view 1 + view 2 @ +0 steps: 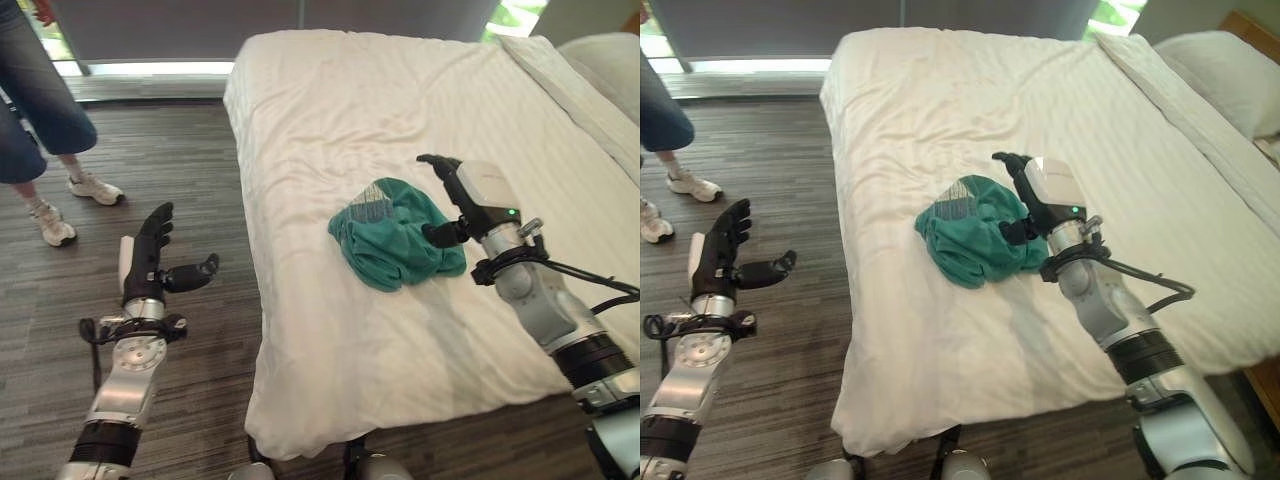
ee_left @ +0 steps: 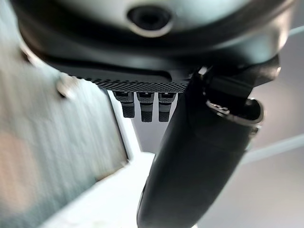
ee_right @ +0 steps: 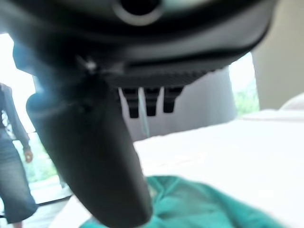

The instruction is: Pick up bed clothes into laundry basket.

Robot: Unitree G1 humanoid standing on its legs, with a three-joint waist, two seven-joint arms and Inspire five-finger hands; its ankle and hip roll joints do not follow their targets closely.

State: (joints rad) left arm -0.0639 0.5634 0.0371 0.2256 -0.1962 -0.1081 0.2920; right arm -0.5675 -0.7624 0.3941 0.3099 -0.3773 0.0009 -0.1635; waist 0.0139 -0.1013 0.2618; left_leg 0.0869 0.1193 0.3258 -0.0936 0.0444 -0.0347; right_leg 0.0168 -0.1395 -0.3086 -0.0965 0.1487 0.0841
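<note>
A crumpled green garment lies on the white bed, near the middle of the mattress. My right hand hovers just to the right of it, fingers straight and thumb pointing at the cloth, holding nothing. In the right wrist view the green garment shows below the thumb. My left hand is raised over the wooden floor left of the bed, fingers straight and thumb spread, empty. Its straight fingers also show in the left wrist view.
A person in jeans and white shoes stands on the floor at the far left. A pillow lies at the bed's head on the right. The bed's near edge hangs close in front of me.
</note>
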